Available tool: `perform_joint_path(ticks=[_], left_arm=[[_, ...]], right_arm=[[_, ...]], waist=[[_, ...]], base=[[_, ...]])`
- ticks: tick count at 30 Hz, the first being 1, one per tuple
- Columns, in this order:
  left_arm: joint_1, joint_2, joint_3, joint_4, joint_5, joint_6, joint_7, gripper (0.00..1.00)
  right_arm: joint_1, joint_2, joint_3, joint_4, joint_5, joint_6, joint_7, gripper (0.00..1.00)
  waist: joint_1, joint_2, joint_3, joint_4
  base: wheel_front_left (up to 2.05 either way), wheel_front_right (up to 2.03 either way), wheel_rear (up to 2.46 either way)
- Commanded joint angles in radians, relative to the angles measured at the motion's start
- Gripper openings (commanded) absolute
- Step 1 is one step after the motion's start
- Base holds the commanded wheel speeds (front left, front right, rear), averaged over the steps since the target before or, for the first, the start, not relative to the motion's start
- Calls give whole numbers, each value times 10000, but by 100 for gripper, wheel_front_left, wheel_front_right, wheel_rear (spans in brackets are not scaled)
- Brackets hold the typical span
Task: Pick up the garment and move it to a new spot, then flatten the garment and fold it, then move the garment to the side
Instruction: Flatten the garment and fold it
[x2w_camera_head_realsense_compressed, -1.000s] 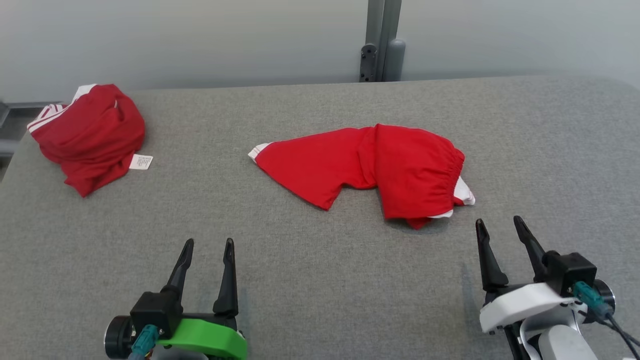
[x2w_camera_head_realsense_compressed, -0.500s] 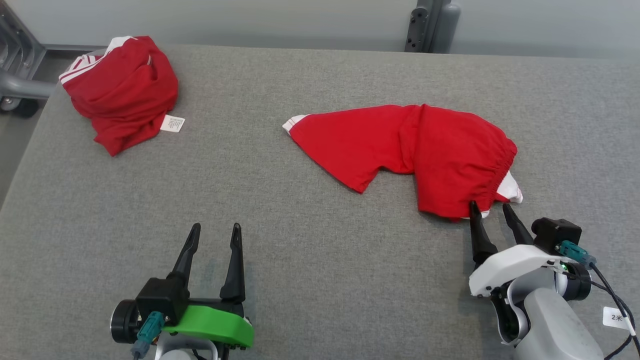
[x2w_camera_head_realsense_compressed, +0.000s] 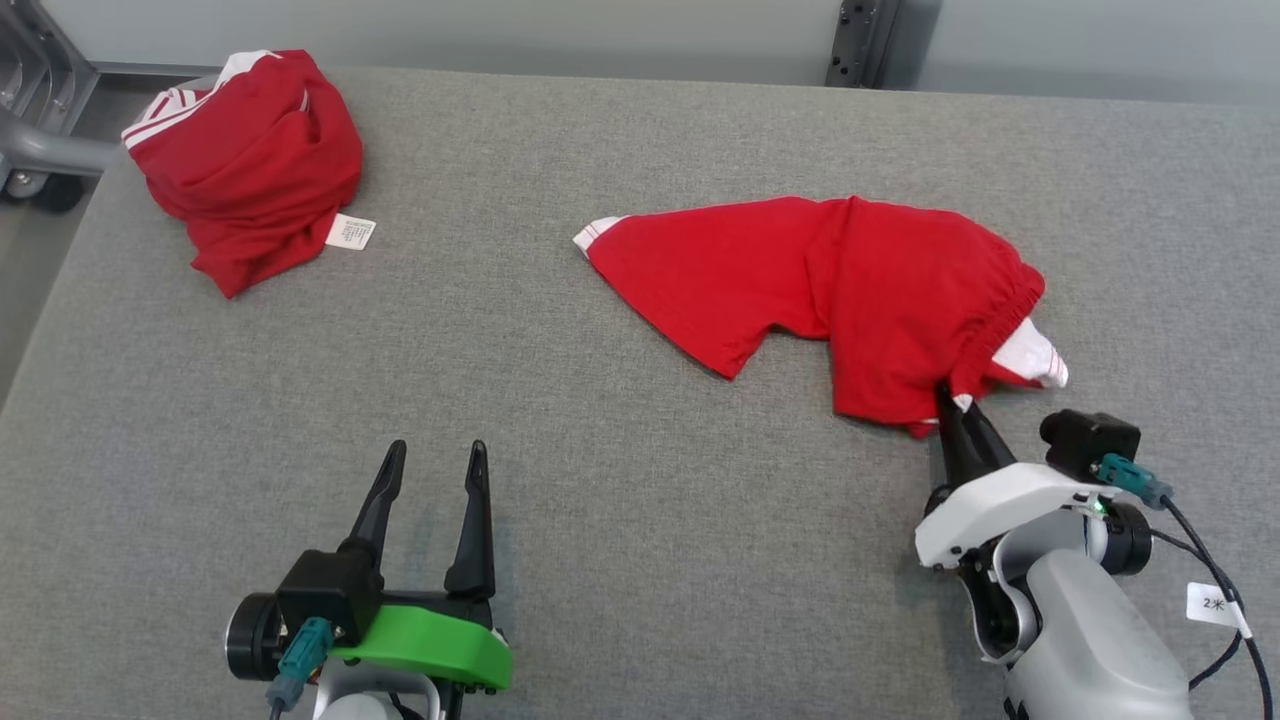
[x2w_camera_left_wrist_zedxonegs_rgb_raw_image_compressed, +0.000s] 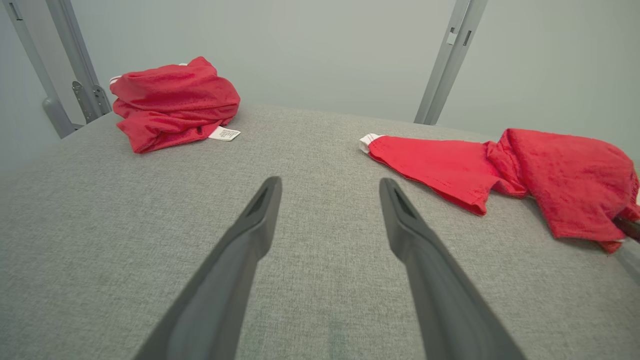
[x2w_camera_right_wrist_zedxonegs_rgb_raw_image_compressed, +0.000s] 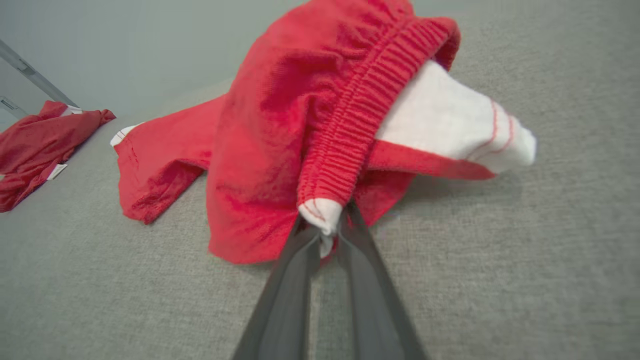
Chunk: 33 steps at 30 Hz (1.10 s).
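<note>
**Q:** Which parts are obscured?

**A:** The garment (x2w_camera_head_realsense_compressed: 850, 290) is doubled over itself, so its lower layers are hidden. A white panel (x2w_camera_right_wrist_zedxonegs_rgb_raw_image_compressed: 450, 125) shows only partly beneath the elastic waistband (x2w_camera_right_wrist_zedxonegs_rgb_raw_image_compressed: 345, 115).

**Q:** Position and orientation?

**A:** It lies on the surface (x2w_camera_head_realsense_compressed: 600, 520), well apart from the crumpled red pile (x2w_camera_head_realsense_compressed: 250, 160). Its long axis points at that pile, with the white-trimmed leg end nearest and the waistband farthest.

**Q:** Hand states?

**A:** The right hand (x2w_camera_head_realsense_compressed: 948, 400) is clamped on a waistband corner. The left hand (x2w_camera_head_realsense_compressed: 439, 446) is spread wide and holds nothing, on the pile's side of the garment.
</note>
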Motion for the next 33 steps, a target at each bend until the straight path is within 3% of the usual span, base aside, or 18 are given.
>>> perform_joint_path(ticks=[1,11,18,27,33], left_arm=[[-113,3,5,17,-58,8,-9,100],[-20,4,-103,101,-30,-39,-9,100],[-26,4,-321,213,-95,-91,-9,100],[-57,5,-679,198,-213,-88,-9,100],[22,5,-885,238,-390,-24,-9,100]], right_arm=[[39,-42,-95,-309,-50,1,-31,0],[429,-34,-661,-2713,-866,1,-31,0],[273,-28,1036,-3705,-770,1,-30,0],[-599,-45,4330,-2119,-109,1,458,0],[-1077,-36,5584,-625,230,1,340,0]], waist=[[0,0,-33,-65],[0,0,-324,-309],[0,0,-571,-175],[0,0,-726,685],[0,0,-716,1316]], base=[[0,0,0],[0,0,0],[0,0,0],[0,0,0],[0,0,0]])
